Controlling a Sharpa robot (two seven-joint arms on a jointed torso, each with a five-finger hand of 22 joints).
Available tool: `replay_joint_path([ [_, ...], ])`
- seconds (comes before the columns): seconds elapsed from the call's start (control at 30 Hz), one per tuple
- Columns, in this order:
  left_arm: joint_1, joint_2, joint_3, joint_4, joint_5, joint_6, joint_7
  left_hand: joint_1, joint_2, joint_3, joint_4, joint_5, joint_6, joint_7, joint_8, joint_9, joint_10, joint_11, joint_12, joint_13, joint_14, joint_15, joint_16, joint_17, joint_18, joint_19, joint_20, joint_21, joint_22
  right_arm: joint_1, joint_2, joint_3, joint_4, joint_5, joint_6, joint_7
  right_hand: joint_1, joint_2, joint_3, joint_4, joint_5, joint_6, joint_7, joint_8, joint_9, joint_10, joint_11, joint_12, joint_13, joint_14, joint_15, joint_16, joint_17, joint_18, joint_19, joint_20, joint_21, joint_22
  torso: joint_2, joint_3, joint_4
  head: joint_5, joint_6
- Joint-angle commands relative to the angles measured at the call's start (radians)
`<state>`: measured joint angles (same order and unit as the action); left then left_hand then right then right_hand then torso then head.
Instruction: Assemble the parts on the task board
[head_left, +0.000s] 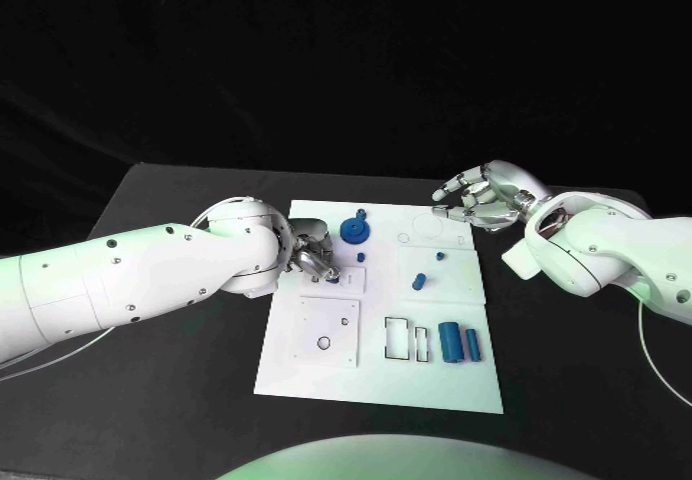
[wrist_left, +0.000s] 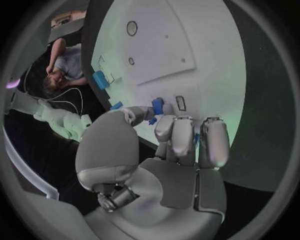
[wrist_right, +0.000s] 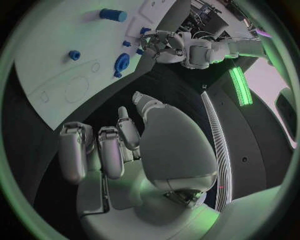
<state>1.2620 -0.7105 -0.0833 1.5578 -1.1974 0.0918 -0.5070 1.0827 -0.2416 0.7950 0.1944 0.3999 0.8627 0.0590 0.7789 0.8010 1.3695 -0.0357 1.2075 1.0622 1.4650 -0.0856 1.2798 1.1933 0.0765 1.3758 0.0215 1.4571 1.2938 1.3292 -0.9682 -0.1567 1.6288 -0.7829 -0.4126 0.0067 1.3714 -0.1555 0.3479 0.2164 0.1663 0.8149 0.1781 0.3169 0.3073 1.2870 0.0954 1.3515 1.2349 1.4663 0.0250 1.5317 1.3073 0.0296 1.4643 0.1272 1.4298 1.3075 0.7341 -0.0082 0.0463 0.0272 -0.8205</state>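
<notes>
No writing or label can be read on anything here. The white task board (head_left: 378, 380) lies in the middle of the black table (head_left: 173, 400); its recesses show as dark outlines, among them two upright rectangular slots (head_left: 394, 340) beside a pair of blue cylinders (head_left: 459, 342) lying side by side near the board's near right part. A square panel (head_left: 329, 330) on the near left part carries an oval hole. Farther back, a round blue disc part (head_left: 353, 234) sits on the board, with a small blue peg (head_left: 420, 281) and a still smaller blue piece (head_left: 438, 254) to its right.

The left hand (head_left: 312, 256) is over the board's left-centre, its fingers curled in close around a small blue part (wrist_left: 157, 105), pinched at the fingertips well above the board surface in the left wrist view.

The right hand (head_left: 480, 200) hovers at the board's far right corner, off the parts, fingers loosely bent and apart, holding nothing.
</notes>
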Motion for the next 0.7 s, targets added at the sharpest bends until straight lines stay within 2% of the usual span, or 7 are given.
replay_joint_path([
  [0.03,-0.002,0.007,-0.002,-0.001,0.024,0.027,-0.001,-0.011,0.003,0.179,-0.174,-0.003,0.012,-0.017,0.003,0.006,0.009,0.001,0.004,0.001,0.011,-0.005,-0.004,0.002,-0.013,0.004,0.0,0.006,0.001,-0.001,0.0,0.0,0.002,-0.007,0.007,0.008,-0.006,-0.001,0.003,0.005,0.006,0.004,-0.001,0.003,0.001,-0.002,-0.003,-0.005,-0.001,0.076,-0.007,-0.006,0.153,0.01,0.013,-0.004,-0.005,0.172,0.0,-0.0002,-0.0002,0.0,-0.001],
  [0.4,-0.002,0.014,-0.003,-0.01,0.032,0.041,-0.001,-0.054,0.009,0.116,-0.124,-0.015,0.013,-0.029,-0.004,0.025,0.012,-0.006,0.002,-0.006,0.012,-0.01,-0.004,0.003,-0.013,0.003,0.001,0.0,-0.001,-0.001,-0.002,0.0,0.005,-0.007,0.007,0.009,-0.006,-0.001,0.003,0.005,0.007,0.004,-0.001,0.003,0.001,-0.01,-0.003,-0.011,-0.01,0.073,-0.007,-0.012,0.14,0.013,0.005,-0.004,-0.017,0.165,0.001,-0.0004,0.0003,-0.002,-0.002],
  [0.7,-0.002,0.015,-0.003,-0.013,0.035,0.05,-0.001,-0.068,0.008,0.093,-0.105,-0.016,0.018,-0.033,-0.009,0.028,0.01,-0.009,0.0,-0.01,0.012,-0.012,-0.005,0.004,-0.014,0.005,0.0,-0.001,0.0,-0.001,-0.005,0.0,0.007,-0.007,0.007,0.009,-0.006,-0.002,0.003,0.005,0.007,0.003,-0.001,0.003,0.0,-0.012,-0.003,-0.013,-0.012,0.072,-0.007,-0.013,0.136,0.014,0.003,-0.004,-0.02,0.163,0.0,-0.0006,-0.0002,-0.004,-0.004],
])
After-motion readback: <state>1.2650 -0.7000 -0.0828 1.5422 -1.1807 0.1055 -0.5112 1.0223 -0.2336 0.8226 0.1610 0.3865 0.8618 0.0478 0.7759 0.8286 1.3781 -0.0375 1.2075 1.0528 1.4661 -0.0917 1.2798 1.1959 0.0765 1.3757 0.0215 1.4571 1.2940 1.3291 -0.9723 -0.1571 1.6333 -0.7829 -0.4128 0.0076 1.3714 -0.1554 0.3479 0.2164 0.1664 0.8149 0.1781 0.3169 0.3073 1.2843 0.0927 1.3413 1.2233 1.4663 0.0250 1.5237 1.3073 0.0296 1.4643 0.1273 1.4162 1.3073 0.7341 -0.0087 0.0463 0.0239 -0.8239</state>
